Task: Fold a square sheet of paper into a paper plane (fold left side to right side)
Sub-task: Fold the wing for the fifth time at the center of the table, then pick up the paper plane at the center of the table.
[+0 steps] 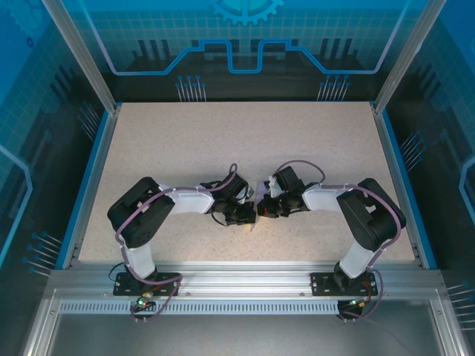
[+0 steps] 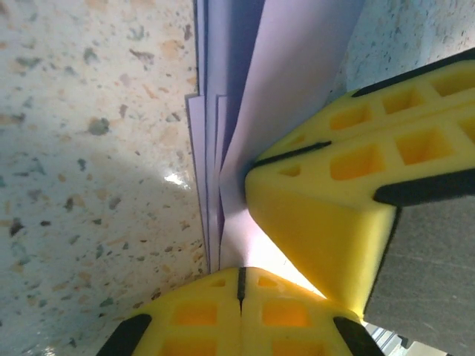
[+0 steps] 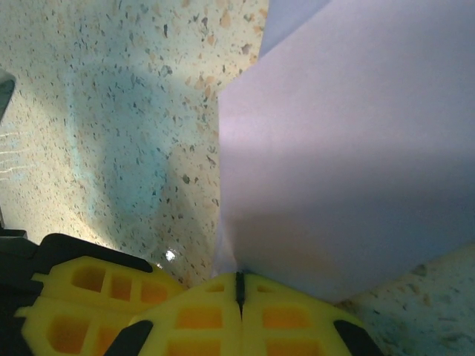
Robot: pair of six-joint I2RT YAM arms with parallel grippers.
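Left gripper [image 2: 239,276]: middle of counter [image 1: 223,141], toward its near edge; fully closed, pinching paper [image 2: 245,81]. Right gripper [image 3: 239,280]: likewise, tip to tip with it. Paper: folded layers rising off the counter; likely light, limp, easily creased. Best held at the folded edge.

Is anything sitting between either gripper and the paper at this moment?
Nothing visible does. The left gripper and the right gripper both meet the paper directly, jaws shut on it.
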